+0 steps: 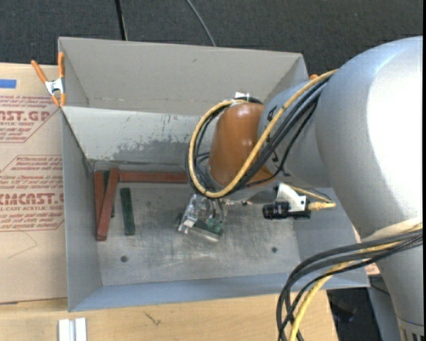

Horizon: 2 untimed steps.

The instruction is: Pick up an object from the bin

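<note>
The gripper (202,222) was down low, right at the floor of the bin (163,123), near the middle and a touch toward the front, so this looked like the grasping step itself, the descent apparently done. A small patch of green (214,226) showed at its tip, but whether that was a loose thing or part of the tool could not be told, nor whether the gripper was spread or closed. The clear candidates lay off to its left: a dark green bar (128,212) flat on the floor, well apart from the gripper, a reddish-brown bar (103,206) just beside it near the left wall, and a second reddish-brown bar (150,177) along the foot of the back wall. The next move, by my reckoning, called for a firm close and a straight lift. There was room for that: bare floor all round the gripper, and every wall stood well clear.
</note>
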### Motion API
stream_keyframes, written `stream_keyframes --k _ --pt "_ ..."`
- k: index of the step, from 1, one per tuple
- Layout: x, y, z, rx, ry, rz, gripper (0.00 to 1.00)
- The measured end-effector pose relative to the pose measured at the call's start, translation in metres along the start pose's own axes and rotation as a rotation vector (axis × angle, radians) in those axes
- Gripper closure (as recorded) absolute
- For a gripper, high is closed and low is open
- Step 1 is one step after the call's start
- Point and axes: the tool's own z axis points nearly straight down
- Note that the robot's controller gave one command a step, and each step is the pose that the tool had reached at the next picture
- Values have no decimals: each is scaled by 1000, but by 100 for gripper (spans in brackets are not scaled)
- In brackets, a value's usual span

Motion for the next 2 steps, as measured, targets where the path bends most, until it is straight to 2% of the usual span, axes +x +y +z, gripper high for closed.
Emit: stream_keyframes --k 1,2 --pt "1 0 -3 3 4 0 100" --pt "5 -3 -18 15 24 -2 100"
